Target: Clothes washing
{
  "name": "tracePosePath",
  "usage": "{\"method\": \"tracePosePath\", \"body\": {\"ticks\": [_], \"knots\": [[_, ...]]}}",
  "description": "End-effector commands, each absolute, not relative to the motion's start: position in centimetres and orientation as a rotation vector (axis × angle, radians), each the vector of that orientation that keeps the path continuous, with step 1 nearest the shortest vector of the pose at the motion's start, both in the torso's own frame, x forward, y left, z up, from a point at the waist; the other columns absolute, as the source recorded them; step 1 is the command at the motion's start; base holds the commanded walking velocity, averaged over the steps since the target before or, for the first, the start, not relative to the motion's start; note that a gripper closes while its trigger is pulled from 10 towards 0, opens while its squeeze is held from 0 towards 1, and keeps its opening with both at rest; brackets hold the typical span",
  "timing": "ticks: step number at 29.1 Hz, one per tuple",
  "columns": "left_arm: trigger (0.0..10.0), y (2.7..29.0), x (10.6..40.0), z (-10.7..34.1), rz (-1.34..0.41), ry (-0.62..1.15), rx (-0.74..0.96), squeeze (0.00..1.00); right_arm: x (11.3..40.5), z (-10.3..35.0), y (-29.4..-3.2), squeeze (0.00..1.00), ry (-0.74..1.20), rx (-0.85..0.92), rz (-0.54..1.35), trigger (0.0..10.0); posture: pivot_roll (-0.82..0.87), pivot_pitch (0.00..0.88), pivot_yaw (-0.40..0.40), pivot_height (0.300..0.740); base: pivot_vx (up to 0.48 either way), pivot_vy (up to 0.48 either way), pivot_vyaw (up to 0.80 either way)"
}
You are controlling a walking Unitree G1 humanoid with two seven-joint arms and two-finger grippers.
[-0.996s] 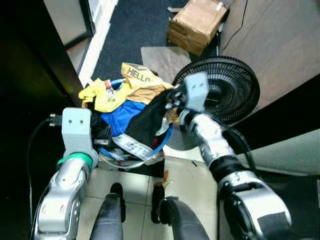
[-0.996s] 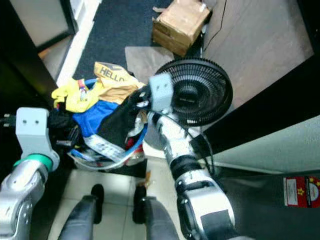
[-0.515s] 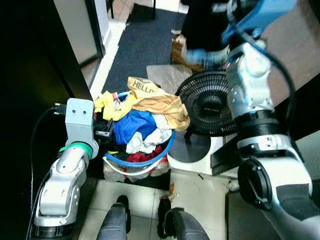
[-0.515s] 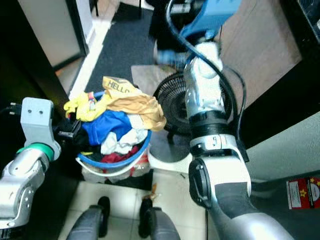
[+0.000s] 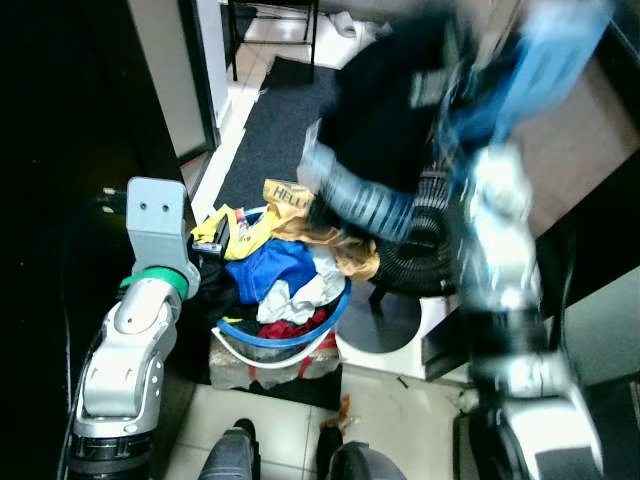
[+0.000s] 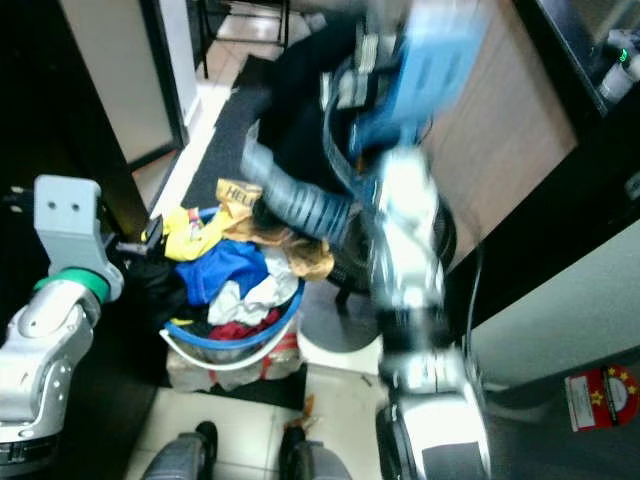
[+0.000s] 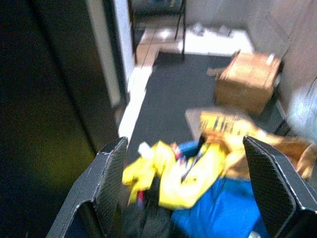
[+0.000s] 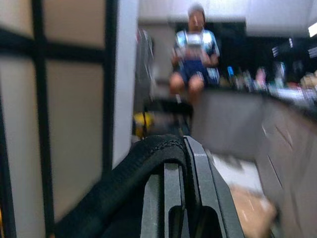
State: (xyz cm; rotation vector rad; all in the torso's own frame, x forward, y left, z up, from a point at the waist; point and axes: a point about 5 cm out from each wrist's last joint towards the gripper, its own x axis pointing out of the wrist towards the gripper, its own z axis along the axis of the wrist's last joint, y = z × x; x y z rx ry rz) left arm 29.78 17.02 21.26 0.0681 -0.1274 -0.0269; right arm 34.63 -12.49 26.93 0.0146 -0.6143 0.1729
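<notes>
Right end effector (image 8: 173, 198) raised high, upper centre of the head views, heavily blurred; fingers clamped on a black garment w/ white printed band (image 5: 385, 130), which hangs from it above the basket and in front of the black round floor fan (image 5: 420, 265). In right wrist view the black cloth drapes over the closed fingers; a seated person (image 8: 194, 49) in the background, blurred.

Round blue plastic laundry basket (image 5: 290, 335) sits lower centre on the floor, piled w/ clothes: yellow garment (image 7: 173, 173), blue garment (image 5: 270, 275), tan printed cloth (image 5: 310, 215), white and red bits.

Left end effector (image 7: 198, 188) held at left of basket, near the yellow garment, fingers spread wide, gripping nothing.

Brown cardboard box (image 7: 247, 82) on dark blue carpet (image 7: 183, 94), beyond basket.
</notes>
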Motion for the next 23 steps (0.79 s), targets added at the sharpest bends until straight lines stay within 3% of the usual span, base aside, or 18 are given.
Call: {"method": "tracePosePath", "body": {"ticks": [1,13,21,23], "knots": [[10.0,16.1,29.7,21.5,-0.072,-0.157,0.099,0.0,33.9,27.0,-12.8,0.0,-0.634,-0.01,0.158,10.0,0.06,0.062,-0.038,0.74,0.0,0.0,0.0],[10.0,13.6,30.8,23.2,-0.163,-0.238,0.094,0.0,32.8,24.2,-12.9,0.0,-0.527,-0.05,0.123,10.0,0.0,0.023,-0.042,0.74,0.0,0.0,0.0],[10.0,13.4,31.0,23.8,-0.155,-0.263,0.068,0.0,32.7,24.5,-12.9,0.0,-0.527,-0.065,0.12,10.0,0.0,0.012,-0.051,0.74,0.0,0.0,0.0],[10.0,13.6,31.0,24.2,-0.14,-0.276,0.051,0.0,32.7,24.8,-12.8,0.0,-0.529,-0.06,0.125,10.0,0.01,0.011,-0.057,0.74,0.0,0.0,-0.8]]}}
